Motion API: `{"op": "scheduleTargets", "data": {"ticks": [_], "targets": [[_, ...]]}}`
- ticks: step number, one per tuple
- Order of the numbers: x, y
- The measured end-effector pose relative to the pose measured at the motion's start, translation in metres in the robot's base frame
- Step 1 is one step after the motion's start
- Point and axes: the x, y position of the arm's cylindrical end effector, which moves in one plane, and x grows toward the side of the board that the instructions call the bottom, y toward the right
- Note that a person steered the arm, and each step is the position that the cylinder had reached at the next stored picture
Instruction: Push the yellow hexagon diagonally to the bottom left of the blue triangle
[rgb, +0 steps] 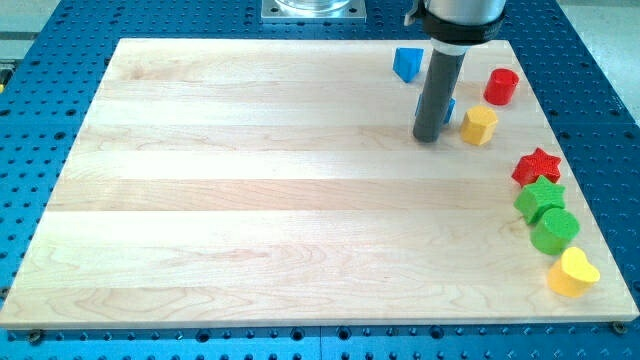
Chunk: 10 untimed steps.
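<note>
The yellow hexagon (480, 125) lies near the view's top right of the wooden board (250, 200). A blue block (406, 64), perhaps the blue triangle, lies up and to the left of it. Another blue block (450, 109) is mostly hidden behind the rod, so its shape cannot be told. My tip (428, 138) rests on the board just left of the yellow hexagon, a small gap apart from it and right in front of the hidden blue block.
A red cylinder-like block (502, 86) lies right of the rod. Along the right edge lie a red star (537, 165), a green star (540, 199), a green cylinder (555, 229) and a yellow heart (573, 272). The board sits on a blue perforated table (40, 80).
</note>
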Motion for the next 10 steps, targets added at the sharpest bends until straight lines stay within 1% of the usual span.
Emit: {"op": "scheduleTargets", "data": {"ticks": [1,2,3,4,5,6,7,8,9,10], "targets": [[-0.011,0.023],[-0.05,0.023],[-0.067,0.024],[-0.066,0.028],[-0.027,0.077],[-0.004,0.097],[0.009,0.092],[0.015,0.038],[0.029,-0.043],[0.007,-0.101]]}}
